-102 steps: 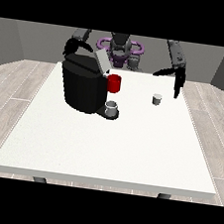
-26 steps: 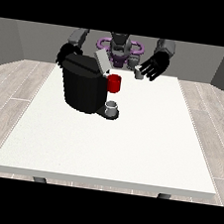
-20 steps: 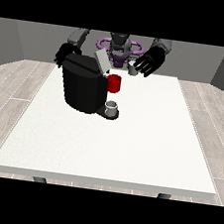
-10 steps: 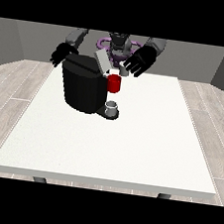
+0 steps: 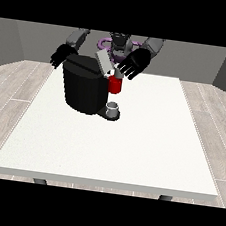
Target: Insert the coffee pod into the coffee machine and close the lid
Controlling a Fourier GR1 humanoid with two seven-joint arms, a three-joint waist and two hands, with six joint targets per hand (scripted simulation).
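Coffee pod was in view at the fingertips of the hand at the view's right (image 5: 133,63), which hovered just above the red part of the coffee machine (image 5: 87,85). That hand's fingers (image 5: 124,71) hung down and a little spread, pointing toward the machine's top. Whether they pinched the pod, I could not tell.

Coffee machine: black, boxy, standing on the white tabletop (image 5: 130,147) toward its far edge at the view's left of centre. Its lid (image 5: 104,62), a grey flap, stood raised and tilted up from the top. A red part (image 5: 115,85) sat on the machine's front, and below it a small grey cup (image 5: 112,108) stood on the machine's dark base.

Hand at the view's left (image 5: 62,55): held behind the machine's top far corner, close beside the body. Fingers pointed downward; whether they touched the machine, or how far they were curled, was not clear from where I stood.

Robot's torso (image 5: 119,44) sat behind the tabletop's far edge, both arms reaching forward.
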